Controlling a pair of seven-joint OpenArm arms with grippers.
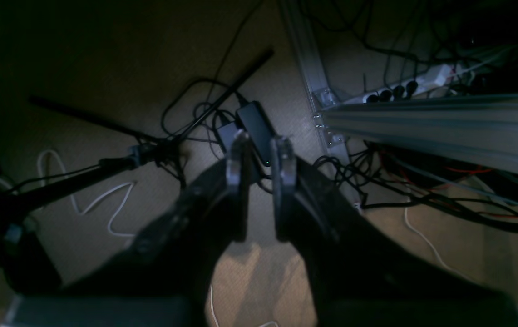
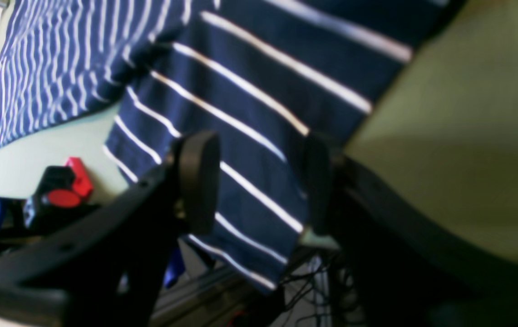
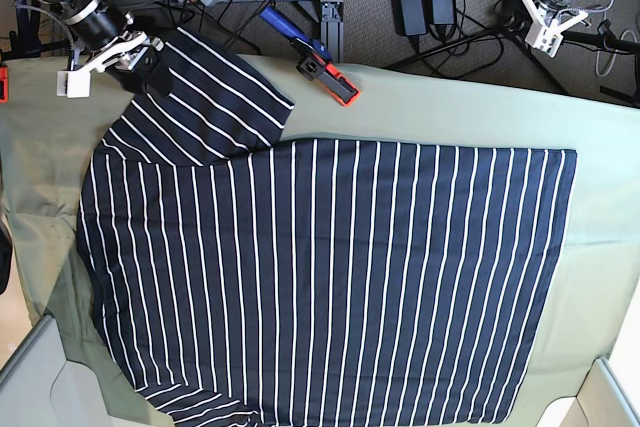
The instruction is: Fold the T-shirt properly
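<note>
Right pincer [image 2: 259, 181] agape astride sleeve hem of shirt [image 3: 330, 277], upper left; close deep before folding inward. Left pincer [image 1: 261, 154] slightly parted, empty

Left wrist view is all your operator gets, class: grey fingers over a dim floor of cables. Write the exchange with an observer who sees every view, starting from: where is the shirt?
Observer: The dark navy, white-striped fabric T-shirt lies spread flat on a pale green cloth, none of it under your left gripper.
Operator: So where is my arm?
Observer: Off the table, beyond the cloth's back corner.
Operator: And the other arm?
Observer: The right gripper is open, with its fingers either side of the shirt's far sleeve.
</note>
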